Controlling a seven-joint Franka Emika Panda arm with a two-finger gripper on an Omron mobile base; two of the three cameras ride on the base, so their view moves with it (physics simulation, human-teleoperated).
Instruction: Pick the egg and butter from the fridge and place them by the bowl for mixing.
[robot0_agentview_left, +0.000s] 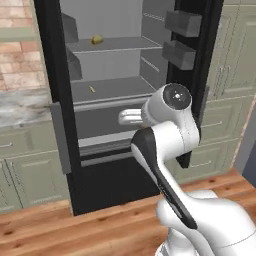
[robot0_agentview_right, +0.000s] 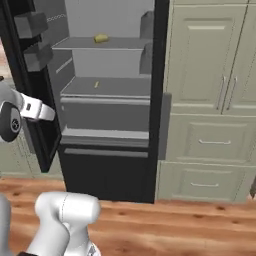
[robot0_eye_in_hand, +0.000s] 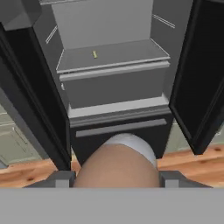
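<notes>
smooth tan egg (robot0_eye_in_hand: 117, 165) clamped in end effector (robot0_eye_in_hand: 117, 178).

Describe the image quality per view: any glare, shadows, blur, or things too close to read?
Left base view: flat, even rendered light, no glare; the butter is a tiny speck. Right base view: equally flat, fridge edges slightly soft. Hand view: the egg sits so close between the jaws that it looms as a large tan blob.

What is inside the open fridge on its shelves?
In the fridge, a yellow-green food item lies on the upper shelf, and the thin butter lies on the shelf below. The closed drawer under it hides its contents.
</notes>
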